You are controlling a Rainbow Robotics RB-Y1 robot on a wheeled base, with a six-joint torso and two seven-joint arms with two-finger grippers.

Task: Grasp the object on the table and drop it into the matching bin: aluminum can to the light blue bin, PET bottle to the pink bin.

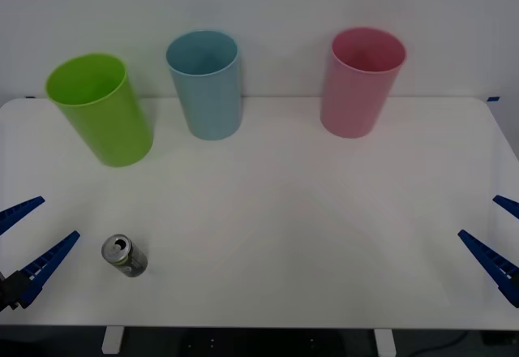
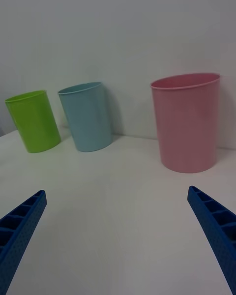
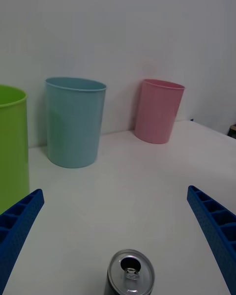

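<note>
Aluminum can (image 1: pixel 124 255) upright near the bench's (image 1: pixel 324 235) front-left edge, well apart from the bins: lime green bin (image 1: pixel 100 109), light blue bin (image 1: pixel 205 83), pink bin (image 1: pixel 360 81) along the far edge (wide bare bench between). Left gripper (image 1: pixel 28 247) well above the table, short of the can, fingers spread wide, holding nothing. Right gripper (image 1: pixel 495 235) at the right edge, likewise spread, nothing held.

You have a white table (image 1: pixel 268 211) carrying a lime green bin (image 1: pixel 101 109), a light blue bin (image 1: pixel 207 85) and a pink bin (image 1: pixel 359 81). Your aluminum can (image 1: pixel 124 255) is dark green-grey with a shiny silver top. Both grippers' ribbed fingers (image 1: pixel 45 264) are blue.
</note>
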